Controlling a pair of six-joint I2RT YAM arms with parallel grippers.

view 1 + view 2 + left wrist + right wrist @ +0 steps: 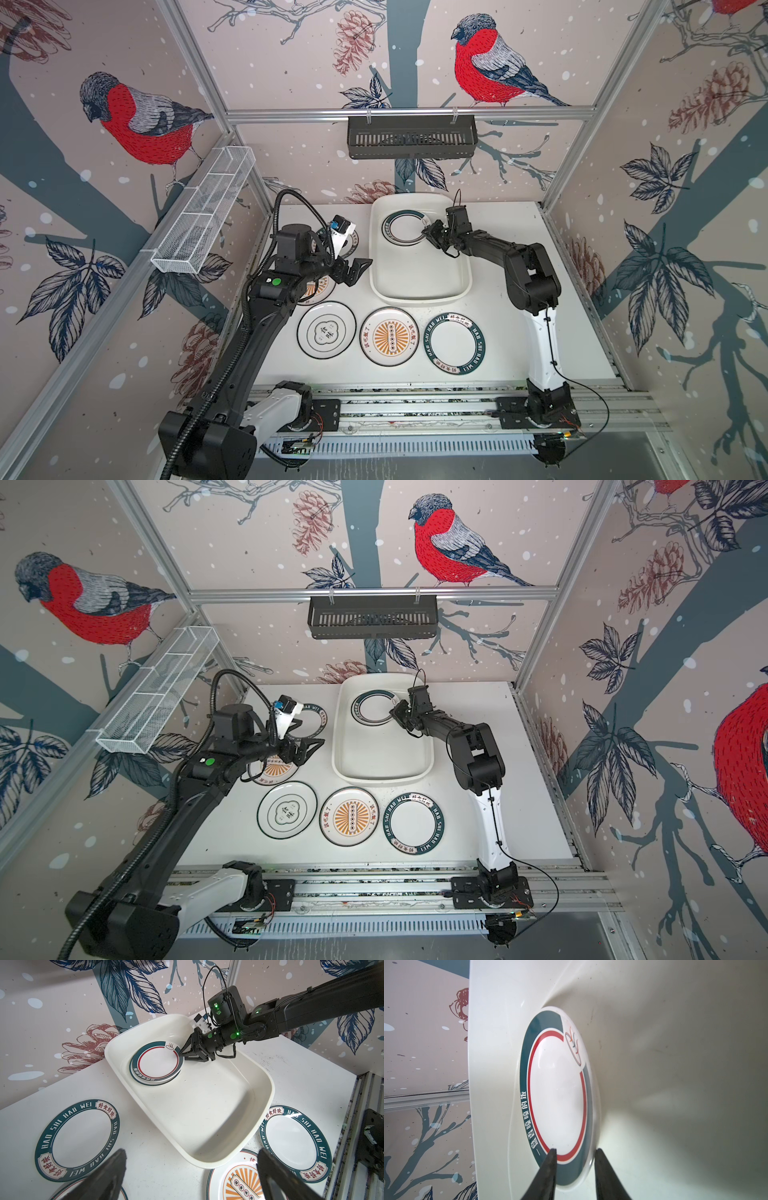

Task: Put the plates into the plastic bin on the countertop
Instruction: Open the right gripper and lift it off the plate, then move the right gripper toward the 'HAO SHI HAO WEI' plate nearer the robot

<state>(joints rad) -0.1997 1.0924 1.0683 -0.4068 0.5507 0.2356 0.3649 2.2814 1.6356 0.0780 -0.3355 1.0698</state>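
The white plastic bin [419,297] stands at the back of the countertop [498,332]. One teal-rimmed plate with a red ring [405,227] [159,1062] [556,1093] lies at its far end. My right gripper [428,235] [575,1150] reaches into the bin, jaws a little apart astride that plate's rim, one finger over its face and one outside its edge. In front of the bin lie a cloud-emblem plate [326,329], a sunburst plate [389,336] and a teal lettered plate [454,345]. My left gripper [357,270] [191,1151] hangs wide open and empty by the bin's left side, above another sunburst plate [320,291].
A further teal-rimmed plate [353,245] shows partly behind my left wrist. A black slatted basket [411,137] hangs on the back wall and a white wire-mesh basket [203,212] on the left wall. The arms' metal rail [415,405] runs along the front edge.
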